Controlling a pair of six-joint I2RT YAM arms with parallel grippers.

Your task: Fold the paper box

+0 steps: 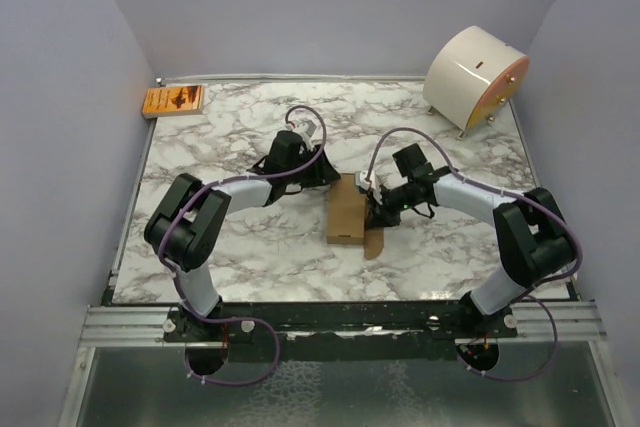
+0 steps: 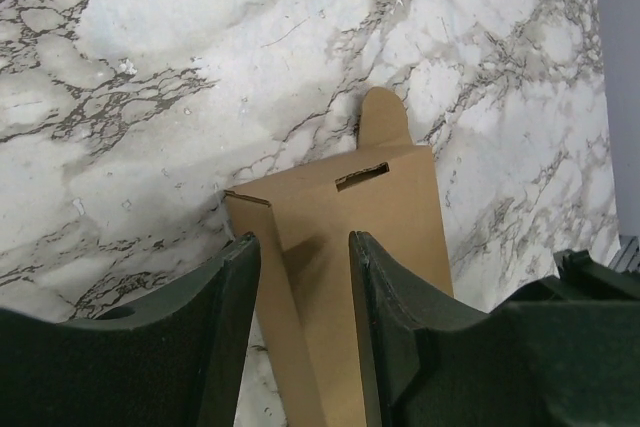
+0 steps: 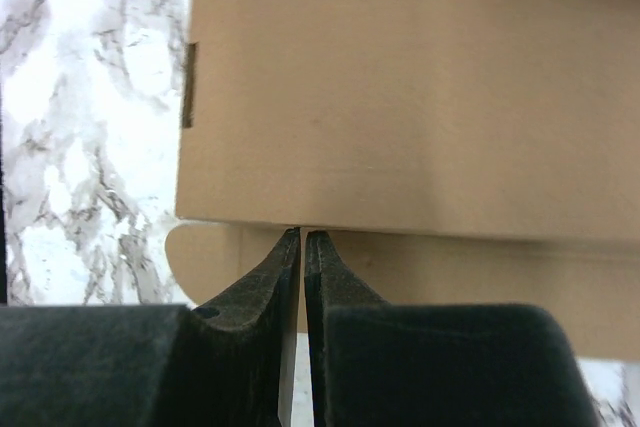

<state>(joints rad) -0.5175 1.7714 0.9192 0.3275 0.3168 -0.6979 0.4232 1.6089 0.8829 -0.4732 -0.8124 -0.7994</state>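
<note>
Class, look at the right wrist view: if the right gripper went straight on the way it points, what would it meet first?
The paper box: the right gripper, tips together, sits at its brown panel's edge, seemingly touching already, though depth is unclear.

Bright even light, soft shadows, foreground seemingly blurred

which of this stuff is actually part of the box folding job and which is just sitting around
Part of the job:
- paper box
- left gripper, open over the box
- right gripper, shut on one of its flaps

Just lying about:
- orange packet, far left
- white cylinder, far right
</note>
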